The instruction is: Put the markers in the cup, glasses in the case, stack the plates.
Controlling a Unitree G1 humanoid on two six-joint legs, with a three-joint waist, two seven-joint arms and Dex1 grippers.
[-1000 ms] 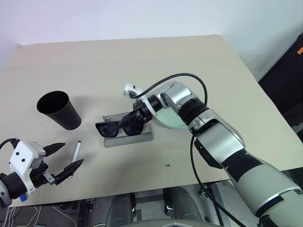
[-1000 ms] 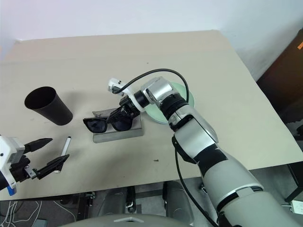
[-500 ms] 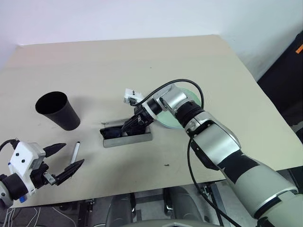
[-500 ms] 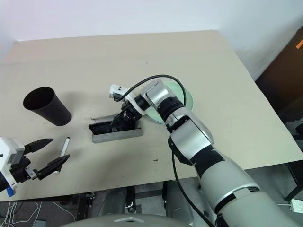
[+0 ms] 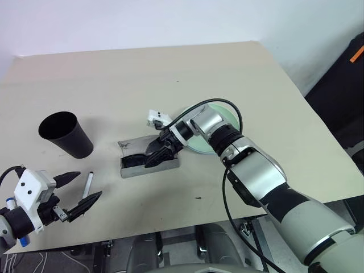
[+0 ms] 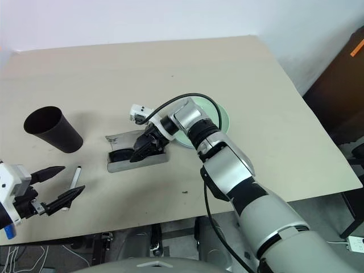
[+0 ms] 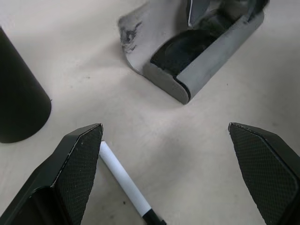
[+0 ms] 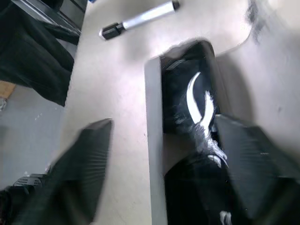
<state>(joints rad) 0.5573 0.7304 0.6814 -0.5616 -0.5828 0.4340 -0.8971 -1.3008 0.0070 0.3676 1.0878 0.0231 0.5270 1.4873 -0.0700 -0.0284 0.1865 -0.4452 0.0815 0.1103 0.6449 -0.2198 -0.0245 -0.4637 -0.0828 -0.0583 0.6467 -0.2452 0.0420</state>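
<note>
right tool [image 5: 154, 160] – spread wide over the case [image 5: 149, 168], holding nothing | glasses [image 7: 180, 51] lie inside case | left tool [image 5: 75, 193] gaping, empty – marker [image 5: 87, 185] between its fingers | cup [image 5: 65, 133] far left

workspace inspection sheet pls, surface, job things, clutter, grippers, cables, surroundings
surface: beige table, a small dark speck near the front edge.
job's things: glasses lying in the grey case; black cup upright; two markers on the table; mint green plate behind the right arm.
clutter: nothing seen.
grippers: left gripper open beside the marker; right gripper open over the case.
cables: black cable looping over the right wrist.
surroundings: pale wall.
</note>
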